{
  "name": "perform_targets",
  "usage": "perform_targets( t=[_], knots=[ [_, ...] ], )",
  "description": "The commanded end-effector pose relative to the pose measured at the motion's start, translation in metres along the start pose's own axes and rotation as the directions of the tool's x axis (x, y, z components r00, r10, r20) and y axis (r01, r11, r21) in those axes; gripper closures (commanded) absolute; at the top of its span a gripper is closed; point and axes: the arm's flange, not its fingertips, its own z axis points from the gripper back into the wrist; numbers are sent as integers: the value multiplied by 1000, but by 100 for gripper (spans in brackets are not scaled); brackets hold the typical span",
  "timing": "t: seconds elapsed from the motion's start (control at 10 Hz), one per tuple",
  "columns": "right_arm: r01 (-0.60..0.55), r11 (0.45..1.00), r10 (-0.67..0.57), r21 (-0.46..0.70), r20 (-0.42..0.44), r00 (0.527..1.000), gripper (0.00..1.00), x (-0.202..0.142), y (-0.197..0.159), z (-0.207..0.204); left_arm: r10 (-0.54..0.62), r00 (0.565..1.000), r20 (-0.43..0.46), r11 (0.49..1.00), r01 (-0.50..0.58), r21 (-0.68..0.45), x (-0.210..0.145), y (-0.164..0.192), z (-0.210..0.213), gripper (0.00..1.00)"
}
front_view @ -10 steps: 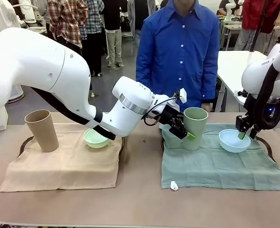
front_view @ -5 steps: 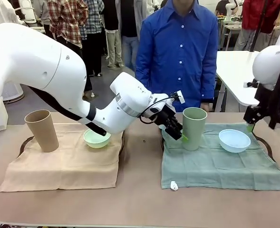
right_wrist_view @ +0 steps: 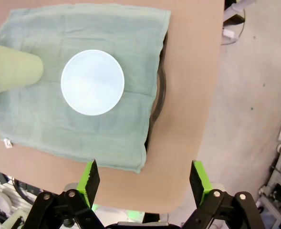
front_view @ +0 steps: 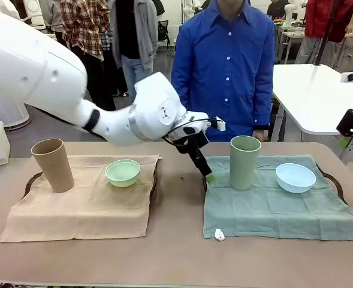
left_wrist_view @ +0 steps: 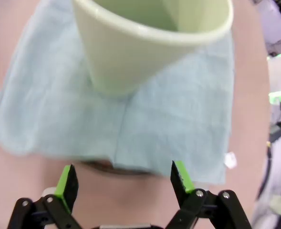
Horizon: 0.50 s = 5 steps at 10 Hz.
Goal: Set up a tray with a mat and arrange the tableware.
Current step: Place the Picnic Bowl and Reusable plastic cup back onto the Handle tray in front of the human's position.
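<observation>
A sage green cup [front_view: 245,162] and a pale blue bowl [front_view: 295,177] stand on the green mat [front_view: 272,210] over the right tray [front_view: 338,182]. On the beige mat [front_view: 80,210] over the left tray [front_view: 29,183] are a tan cup [front_view: 52,165] and a mint green bowl [front_view: 123,173]. My left gripper [front_view: 206,173] hangs open just left of the sage cup, not touching it. In the left wrist view the left gripper [left_wrist_view: 123,179] frames the cup [left_wrist_view: 150,38] from a short way off. My right gripper [front_view: 344,141] is open, high at the right edge. The right gripper [right_wrist_view: 145,180] looks down on the bowl [right_wrist_view: 92,82].
A person in a blue shirt [front_view: 227,66] stands at the far side of the table, behind the sage cup. A white tag [front_view: 219,234] sticks out of the green mat's front edge. A white table [front_view: 314,90] stands at the back right. Bare tabletop [front_view: 179,198] lies between the two mats.
My left gripper has drawn back from the sage cup, to the left. My right gripper has opened off the pale blue bowl and risen away to the right.
</observation>
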Motion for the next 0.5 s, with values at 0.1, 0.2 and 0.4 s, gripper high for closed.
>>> perform_targets(
  t=[0.1,0.2,0.4],
  knots=[
    [-28,999,28,-21,-8,1000,2,-17,-6,12,228,959,-170,973,-216,85,6,-40,80,0],
    [-34,999,34,-34,-11,999,2,-18,-5,21,286,939,-190,955,-264,132,12,-48,103,0],
    [-56,998,56,-42,4,998,2,-21,-3,45,381,911,-156,916,-350,193,26,-67,141,0]
  ],
)
